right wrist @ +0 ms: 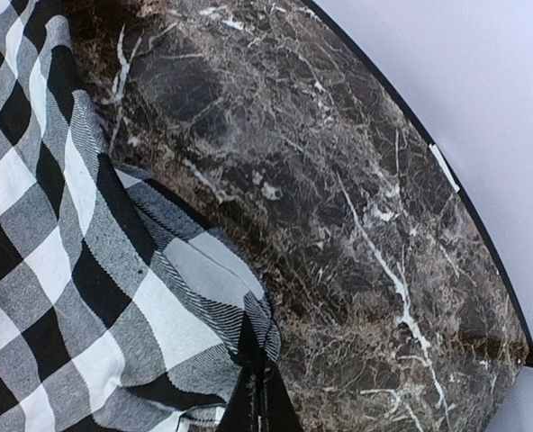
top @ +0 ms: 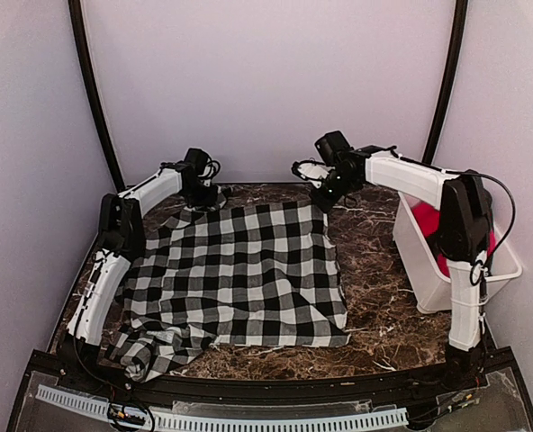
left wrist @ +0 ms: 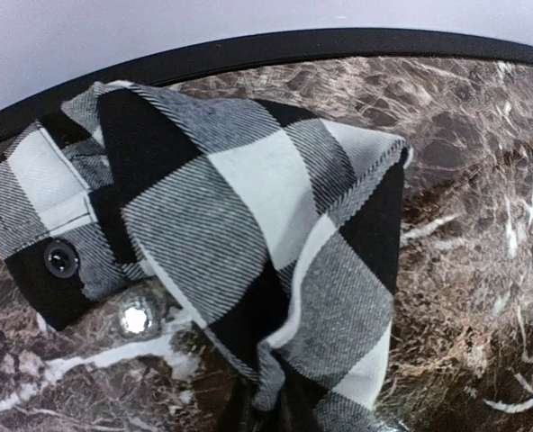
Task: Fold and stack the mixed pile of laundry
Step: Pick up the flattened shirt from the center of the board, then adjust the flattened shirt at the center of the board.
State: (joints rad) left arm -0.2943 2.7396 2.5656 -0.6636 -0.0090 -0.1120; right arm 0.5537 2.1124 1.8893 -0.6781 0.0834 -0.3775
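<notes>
The black-and-white checked garment (top: 239, 270) lies spread across the marble table, its near left corner bunched up. My left gripper (top: 199, 193) is at its far left corner. In the left wrist view that corner (left wrist: 248, 198) gathers into the gripper (left wrist: 280, 418), shut on the cloth. My right gripper (top: 323, 193) is at the far right corner, and the right wrist view shows its fingers (right wrist: 265, 396) pressed together on the garment's edge (right wrist: 203, 297). The plain red garment (top: 426, 219) sits in the white bin, partly behind the right arm.
The white plastic bin (top: 429, 270) stands at the right edge of the table beside the right arm. Bare marble (top: 374, 297) lies between the garment and the bin. A black button (left wrist: 61, 259) shows near the left corner. A black rim (left wrist: 338, 40) bounds the table's far side.
</notes>
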